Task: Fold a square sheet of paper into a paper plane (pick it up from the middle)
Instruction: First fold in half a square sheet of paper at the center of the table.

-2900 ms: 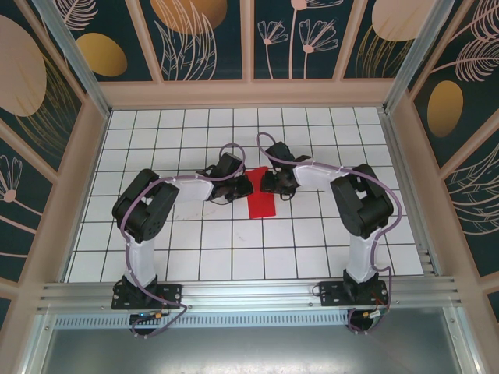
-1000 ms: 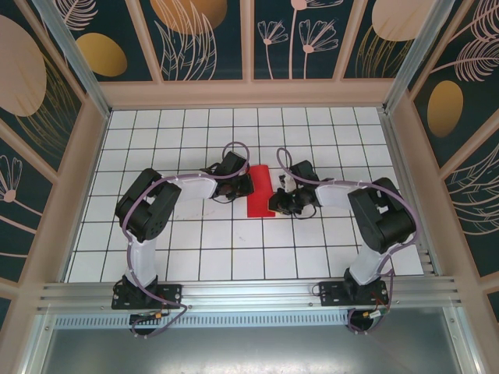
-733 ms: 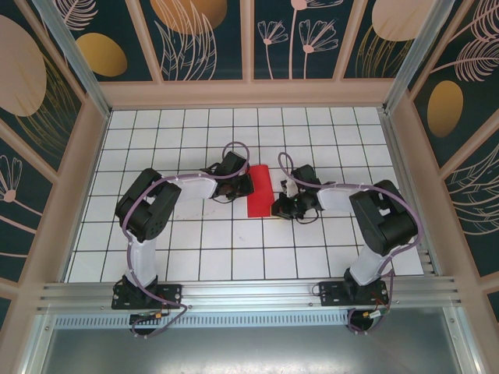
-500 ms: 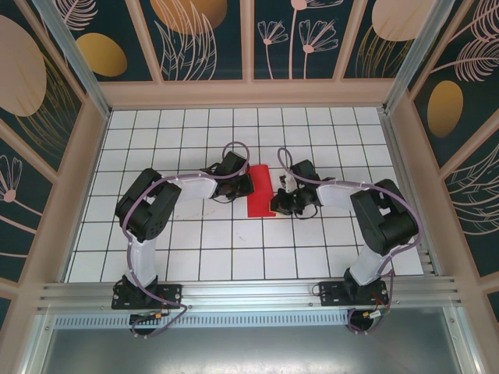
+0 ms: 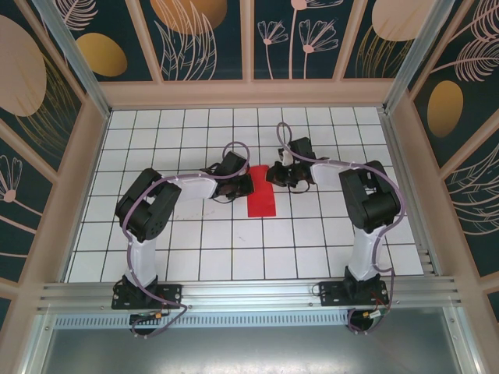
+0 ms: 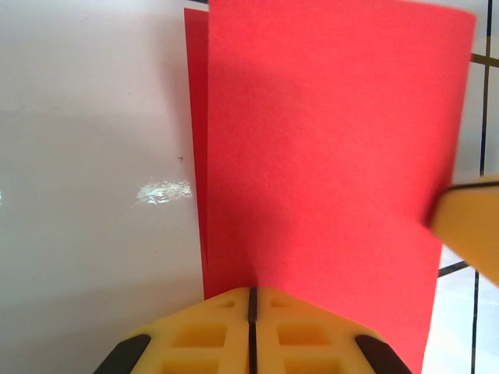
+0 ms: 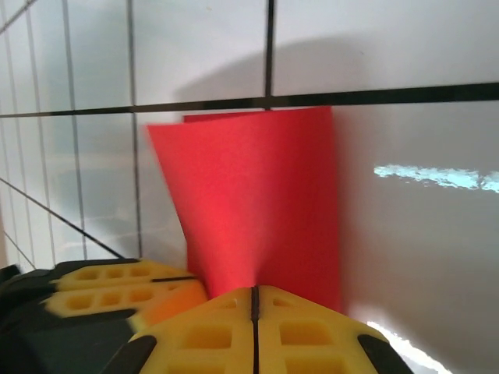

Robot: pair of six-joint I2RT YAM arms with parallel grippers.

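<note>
Folded red paper sheet [image 5: 261, 199] lies mid-counter [image 5: 195, 249], v. thin, floppy, tears easy, so grip at edges: left claw [image 5: 248, 185] pinches its left edge, right claw [image 5: 270, 173], shut, slides along its right edge near the far corner.

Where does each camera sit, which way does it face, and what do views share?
Top external: above, behind the arms, looking down on the table; both arms, left gripper and right gripper at the paper.
Left wrist: on that wrist, facing the paper; own shut fingers.
Right wrist: likewise, facing the paper; own shut fingers.
Shared: both wrist views catch the other gripper's fingers.
</note>
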